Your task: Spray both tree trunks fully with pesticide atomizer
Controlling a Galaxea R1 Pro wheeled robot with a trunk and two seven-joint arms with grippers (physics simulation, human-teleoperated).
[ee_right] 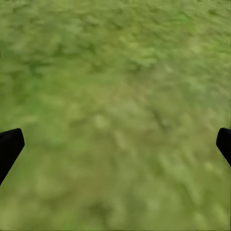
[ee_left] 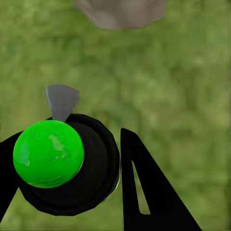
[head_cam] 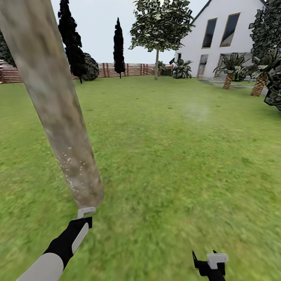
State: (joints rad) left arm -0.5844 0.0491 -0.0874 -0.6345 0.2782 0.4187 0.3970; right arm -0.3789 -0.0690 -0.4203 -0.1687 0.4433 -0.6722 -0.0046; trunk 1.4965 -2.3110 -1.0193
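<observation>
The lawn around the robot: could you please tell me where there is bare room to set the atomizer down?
Open grass runs from the tree trunk rightward to the palms and back to the fence. The right gripper hangs open over plain grass. It is crowded only at the trunk's foot, where the left gripper holds the atomizer close to the bark.

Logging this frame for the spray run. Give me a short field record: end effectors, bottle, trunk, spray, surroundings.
left end effector: shut on the dark round spray bottle with a bright green cap, held just short of the trunk's base
right end effector: open, fingers wide apart, nothing between them, over grass
near trunk: thick mottled grey-brown column, leaning in the head view
spray: tiny white specks on the trunk's lower part; upper part looks bare
second tree: far across the green lawn, near the brown slat fence
background: white house
</observation>
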